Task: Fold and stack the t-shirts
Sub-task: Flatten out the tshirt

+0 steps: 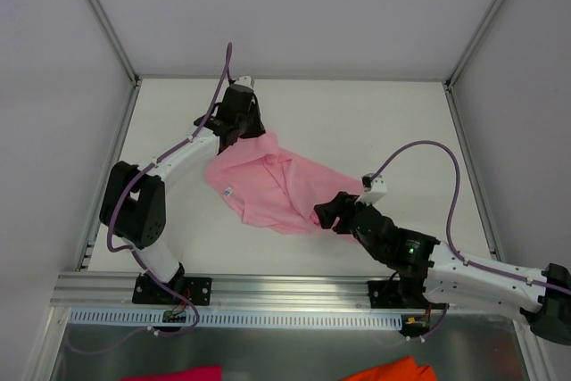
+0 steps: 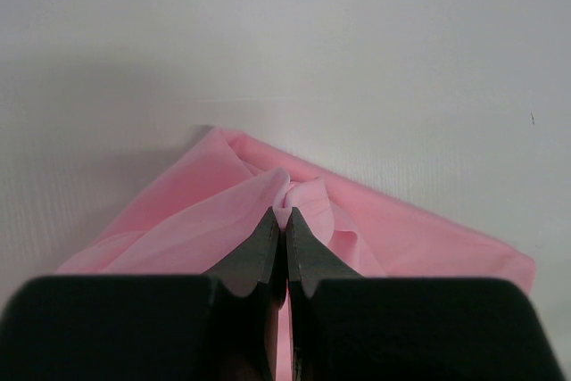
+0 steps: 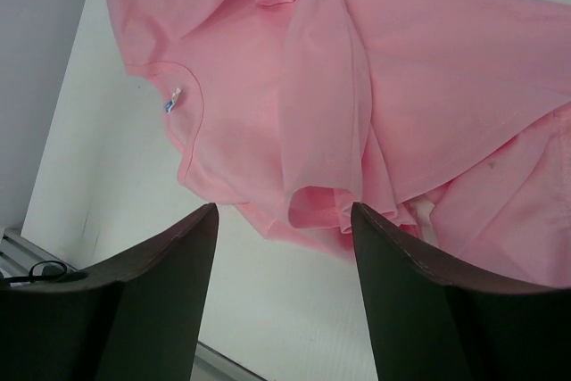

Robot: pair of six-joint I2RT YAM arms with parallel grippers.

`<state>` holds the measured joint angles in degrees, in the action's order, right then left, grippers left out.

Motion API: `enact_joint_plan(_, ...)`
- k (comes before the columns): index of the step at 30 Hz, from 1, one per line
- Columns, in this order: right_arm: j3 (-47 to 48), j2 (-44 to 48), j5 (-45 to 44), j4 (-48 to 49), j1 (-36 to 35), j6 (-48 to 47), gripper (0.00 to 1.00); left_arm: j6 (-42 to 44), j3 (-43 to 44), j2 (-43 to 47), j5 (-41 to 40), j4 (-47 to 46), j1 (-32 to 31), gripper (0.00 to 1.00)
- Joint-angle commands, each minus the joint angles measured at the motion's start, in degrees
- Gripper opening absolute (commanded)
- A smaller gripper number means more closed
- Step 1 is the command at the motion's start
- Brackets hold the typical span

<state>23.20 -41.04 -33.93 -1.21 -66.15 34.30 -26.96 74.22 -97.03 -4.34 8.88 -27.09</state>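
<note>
Pink t-shirt (image 1: 272, 186) rumpled on white bench (image 1: 384, 118); left end effector (image 1: 244, 135) at its far corner, right end effector (image 1: 325, 213) at its near-right edge.

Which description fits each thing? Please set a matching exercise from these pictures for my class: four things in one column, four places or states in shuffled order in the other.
Things:
1. left gripper
2. right gripper
3. neck label
4. orange cloth

Descriptions:
A. jaws apart
B. at the bottom edge of the overhead view
C. jaws shut on the pink t-shirt
D. small and white, at the collar

Pairs: 1-C, 2-A, 3-D, 4-B
</note>
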Motion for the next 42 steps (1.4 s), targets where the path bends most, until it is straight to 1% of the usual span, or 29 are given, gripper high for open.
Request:
enact_joint_plan(1,-1.84,-1.15,4.65,6.91,3.47,1.82,0.65,0.68,1.11,1.06,0.12,-0.71,-0.77,0.0)
enact_joint_plan(2,-2.02,-1.59,6.75,7.27,5.22,2.08,0.65,0.68,1.19,1.06,0.03,-0.8,-0.68,0.0)
enact_joint_plan(9,-3.07,-3.26,7.91,8.24,7.7,2.26,0.65,0.68,1.02,1.23,-0.14,-0.71,-0.77,0.0)
enact_joint_plan(13,-4.83,-5.72,12.39,12.19,10.77,2.96,0.65,0.77,1.02,1.06,-0.14,-0.71,-0.68,0.0)
enact_joint_plan(17,-4.74,-9.4,14.33,14.39,12.09,3.4,0.65,0.86,1.02,0.62,-0.32,-0.71,-0.68,0.0)
enact_joint_plan(28,-4.83,-12.75,16.62,15.98,14.29,3.31,0.64,1.03,0.93,0.8,-0.67,-0.62,-0.77,0.0)
enact_joint_plan(34,-5.01,-15.65,19.17,18.26,15.79,3.75,0.62,1.21,0.93,0.97,-1.02,-0.54,-0.77,0.0)
enact_joint_plan(37,-4.83,-15.48,19.17,18.18,15.88,3.58,0.59,1.21,0.76,1.32,-1.11,-0.53,-0.68,0.0)
enact_joint_plan(39,-4.74,-15.56,18.9,18.18,15.79,3.4,0.54,1.21,0.67,1.32,-1.02,-0.62,-0.68,0.0)
enact_joint_plan(40,-4.66,-16.09,18.82,18.18,15.88,3.31,0.51,1.21,0.75,1.23,-1.02,-0.62,-0.68,0.0)
enact_joint_plan(42,-4.57,-16.71,18.9,18.79,15.88,3.14,0.47,1.21,0.67,1.06,-0.94,-0.71,-0.68,0.0)
